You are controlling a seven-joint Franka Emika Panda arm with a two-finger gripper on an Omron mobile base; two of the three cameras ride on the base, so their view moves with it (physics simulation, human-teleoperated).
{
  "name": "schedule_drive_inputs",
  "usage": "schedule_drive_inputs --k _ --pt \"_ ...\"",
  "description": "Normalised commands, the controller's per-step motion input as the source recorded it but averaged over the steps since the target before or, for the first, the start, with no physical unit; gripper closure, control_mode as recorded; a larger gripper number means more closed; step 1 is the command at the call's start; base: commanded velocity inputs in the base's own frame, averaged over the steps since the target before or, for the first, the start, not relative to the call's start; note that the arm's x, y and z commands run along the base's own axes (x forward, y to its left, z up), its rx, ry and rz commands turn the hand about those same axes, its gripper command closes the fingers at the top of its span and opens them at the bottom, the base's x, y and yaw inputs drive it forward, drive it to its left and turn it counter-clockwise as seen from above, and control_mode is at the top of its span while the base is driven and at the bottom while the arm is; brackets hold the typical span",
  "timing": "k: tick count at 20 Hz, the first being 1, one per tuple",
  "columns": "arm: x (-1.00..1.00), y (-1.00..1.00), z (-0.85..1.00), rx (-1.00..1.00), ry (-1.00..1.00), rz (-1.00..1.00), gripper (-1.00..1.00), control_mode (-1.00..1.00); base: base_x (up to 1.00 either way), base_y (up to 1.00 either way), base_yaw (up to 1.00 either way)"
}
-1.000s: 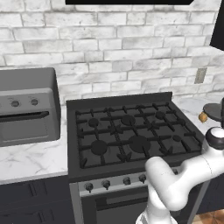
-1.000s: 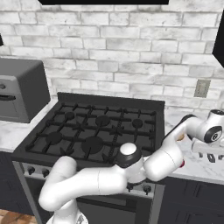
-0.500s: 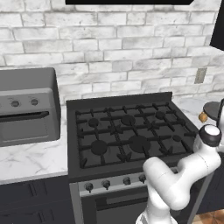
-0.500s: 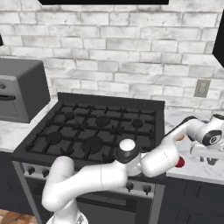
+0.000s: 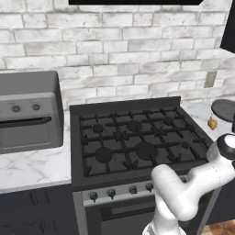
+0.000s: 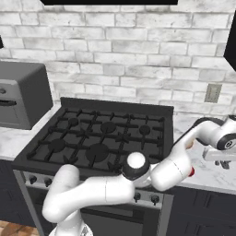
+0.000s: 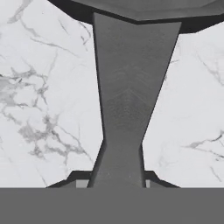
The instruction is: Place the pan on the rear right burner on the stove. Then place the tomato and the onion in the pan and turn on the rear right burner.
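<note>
Since a second ago the gripper (image 7: pixel 118 183) has closed on the pan (image 5: pixel 225 109) handle (image 7: pixel 127 87) at 3 o'clock of the stove (image 5: pixel 137 142). Pan-placing step; next calls for lifting toward the rear right burner (image 5: pixel 168 120).

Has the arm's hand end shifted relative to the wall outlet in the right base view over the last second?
Yes. The gripper end has dropped lower, away from the outlet, down onto the pan handle on the counter.
</note>
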Motion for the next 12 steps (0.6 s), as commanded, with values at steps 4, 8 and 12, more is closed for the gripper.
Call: schedule_drive_inputs --k 4,8,12 --pt "-0.19 0.0 0.6 0.0 -0.07 0.25 1.0 -1.0 0.0 0.0 0.0" --pt "-0.21 0.02 0.69 -0.02 -0.05 0.25 1.0 -1.0 0.0 0.0 0.0" --pt "-0.3 0.18 0.71 -0.06 0.0 0.27 1.0 -1.0 0.0 0.0 0.0"
